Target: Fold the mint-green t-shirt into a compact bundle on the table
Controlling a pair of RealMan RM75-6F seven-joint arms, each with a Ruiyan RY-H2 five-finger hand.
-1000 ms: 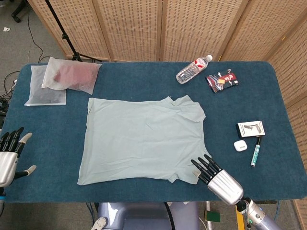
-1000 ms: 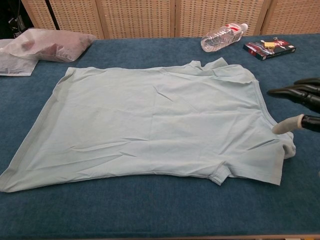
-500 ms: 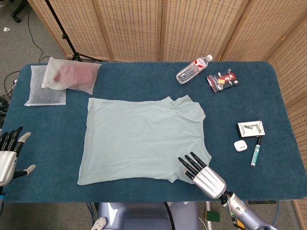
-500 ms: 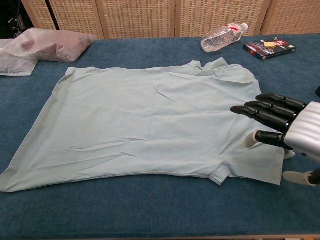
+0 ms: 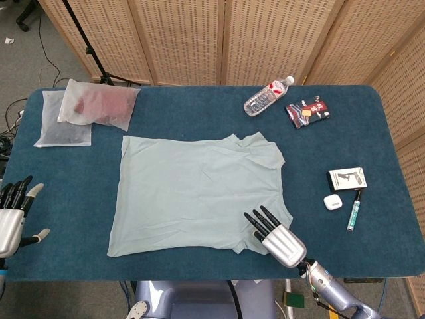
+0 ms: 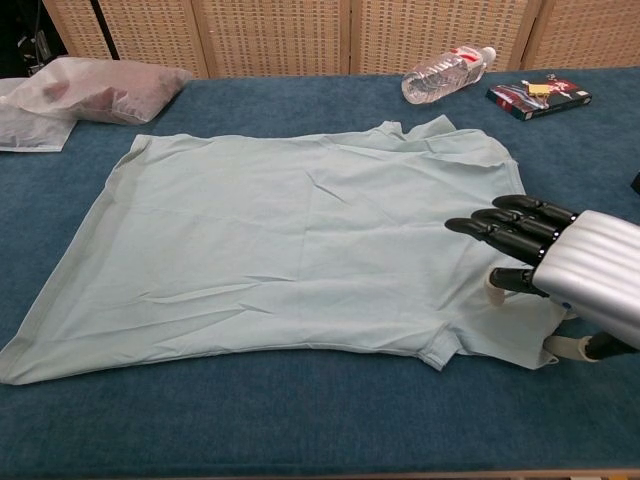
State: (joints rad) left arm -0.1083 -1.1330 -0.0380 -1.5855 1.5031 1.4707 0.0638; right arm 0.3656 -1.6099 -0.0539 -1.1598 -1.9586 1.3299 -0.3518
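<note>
Right hand (image 6: 560,262), fingers extended and apart, holding nothing, poised over the near right corner of the mint-green t-shirt (image 5: 199,193) (contact with the cloth cannot be told). The shirt lies flat, unfolded, its long axis running leftward from this hand. Left hand (image 5: 12,211), open and empty, waits well left of the shirt, so the right is nearer. Bare table (image 5: 166,109) borders the shirt's near edge; water bottle (image 5: 267,96) lies beyond its far edge.
</note>
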